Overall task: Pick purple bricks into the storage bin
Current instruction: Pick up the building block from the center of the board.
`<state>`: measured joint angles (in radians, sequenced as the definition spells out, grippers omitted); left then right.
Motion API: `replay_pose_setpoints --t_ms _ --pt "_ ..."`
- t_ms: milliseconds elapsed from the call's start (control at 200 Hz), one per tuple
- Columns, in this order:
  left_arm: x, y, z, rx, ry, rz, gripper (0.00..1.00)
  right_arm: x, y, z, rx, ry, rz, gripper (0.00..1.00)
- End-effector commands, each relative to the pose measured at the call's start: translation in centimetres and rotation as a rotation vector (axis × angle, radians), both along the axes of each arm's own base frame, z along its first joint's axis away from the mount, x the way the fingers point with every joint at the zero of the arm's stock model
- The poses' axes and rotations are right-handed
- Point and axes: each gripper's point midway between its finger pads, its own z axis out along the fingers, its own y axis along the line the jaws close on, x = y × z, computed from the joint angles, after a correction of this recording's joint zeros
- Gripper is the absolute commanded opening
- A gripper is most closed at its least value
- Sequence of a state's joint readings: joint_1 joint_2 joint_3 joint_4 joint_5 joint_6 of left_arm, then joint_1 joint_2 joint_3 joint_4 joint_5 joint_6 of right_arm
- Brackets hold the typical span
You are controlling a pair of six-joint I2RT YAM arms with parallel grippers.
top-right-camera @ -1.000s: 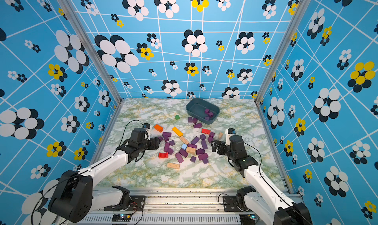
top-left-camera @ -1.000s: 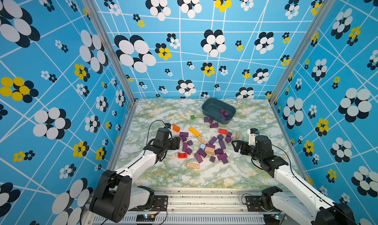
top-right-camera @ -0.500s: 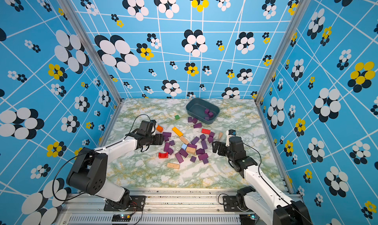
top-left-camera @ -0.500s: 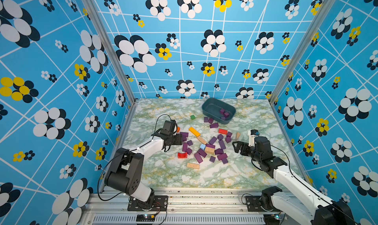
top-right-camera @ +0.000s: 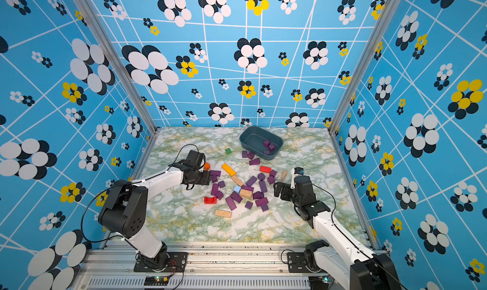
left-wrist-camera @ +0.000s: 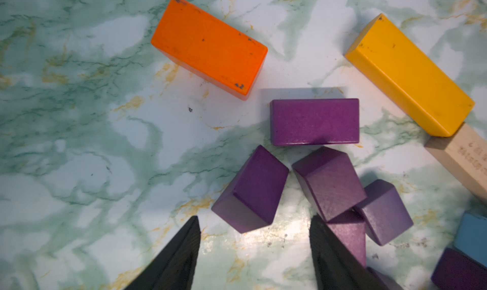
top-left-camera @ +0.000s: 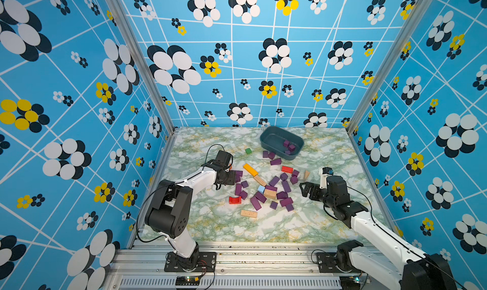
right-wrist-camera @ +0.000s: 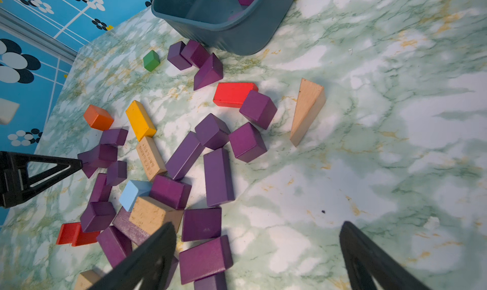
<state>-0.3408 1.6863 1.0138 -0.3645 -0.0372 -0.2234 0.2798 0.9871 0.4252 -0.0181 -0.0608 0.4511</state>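
Table (top-left-camera: 263, 229): green-veined marble top, with blocks scattered across its middle.
Tan block (top-left-camera: 248, 214): lies alone nearest the front rail, apart from the heap.
Right gripper (top-left-camera: 305, 190): low at the heap's right edge. The pincer is released, its fingers spread wide over bare marble, grasping nothing.
Purple bricks (top-left-camera: 274, 181): most lie loose in a mid-table heap of cubes and bars. Several touch each other, and they are mixed with tan blocks, a light-blue cube (top-left-camera: 261, 188) and a red arch (top-left-camera: 235, 200).
Left gripper (left-wrist-camera: 254, 219): low at the heap's left edge. The pincer is released with its jaws apart, holding nothing.
Purple cube (left-wrist-camera: 250, 188): on the marble just ahead of the gap between the left fingers. One finger overlaps another purple brick; contact cannot be told.
Orange block (left-wrist-camera: 209, 46): beyond the cube, apart from it.
Yellow bar (left-wrist-camera: 408, 75): beside the orange block, its end against a tan bar.
Green cube (top-left-camera: 248, 151): alone, farther back.
Storage bin (top-left-camera: 272, 140): far back, right of centre, upright. A few purple bricks sit inside at one end, and three more lie on the table just outside its near wall.
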Motion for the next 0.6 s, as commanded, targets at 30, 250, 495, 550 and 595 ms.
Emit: replay_pose_setpoints --t_ms 30,250,495,550,595 --pt "0.3 0.6 -0.2 0.065 0.026 -0.027 0.67 0.0 -0.6 -0.4 -0.029 0.003 -0.012 0.99" --pt "1.0 1.0 -0.9 0.128 0.047 -0.055 0.64 0.0 -0.7 -0.7 -0.036 0.011 -0.019 0.99" --pt "1.3 0.4 -1.4 0.123 0.072 -0.070 0.61 0.0 -0.5 -0.6 -0.034 0.007 -0.001 0.99" --pt "1.3 0.3 -1.5 0.120 0.076 -0.075 0.59 0.0 0.4 -0.2 -0.005 -0.008 0.037 0.99" --pt "1.3 0.2 -1.6 0.119 0.081 -0.077 0.57 0.1 1.0 0.3 0.027 -0.029 0.062 0.99"
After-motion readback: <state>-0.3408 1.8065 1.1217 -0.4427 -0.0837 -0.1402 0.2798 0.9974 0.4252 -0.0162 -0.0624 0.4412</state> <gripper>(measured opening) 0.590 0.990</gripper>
